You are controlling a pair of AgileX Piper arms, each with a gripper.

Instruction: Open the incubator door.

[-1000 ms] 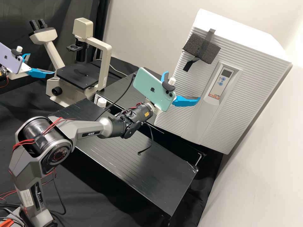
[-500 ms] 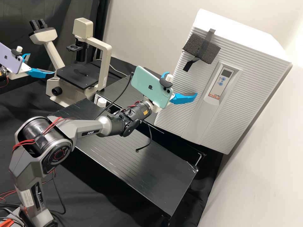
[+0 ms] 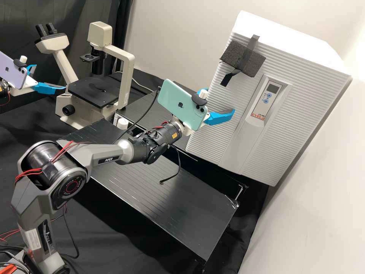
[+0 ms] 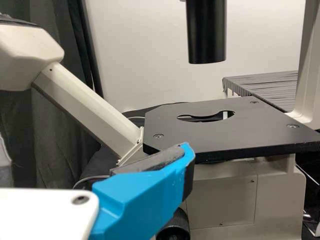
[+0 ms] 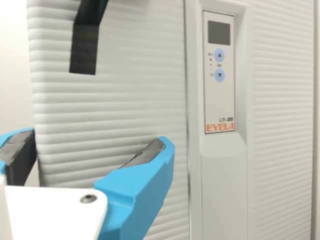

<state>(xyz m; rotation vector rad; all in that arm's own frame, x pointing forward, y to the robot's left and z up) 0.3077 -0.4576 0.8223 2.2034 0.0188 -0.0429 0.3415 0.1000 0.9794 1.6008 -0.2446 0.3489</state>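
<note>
Facing incubator door (image 3: 294, 114), right gripper (image 3: 216, 101) has fingers spread; left gripper (image 3: 49, 77), fingers also apart, near microscope (image 3: 127, 78).

Item count: one incubator (image 3: 213, 146) with one display (image 5: 219, 33) and two arrow buttons (image 5: 219, 55); one foam block (image 3: 232, 57); one inverted microscope (image 3: 128, 76) with two eyepieces (image 3: 40, 30); one mint-green smartphone (image 3: 175, 101) plus one lavender smartphone (image 3: 11, 74), smartphone total two.
</note>
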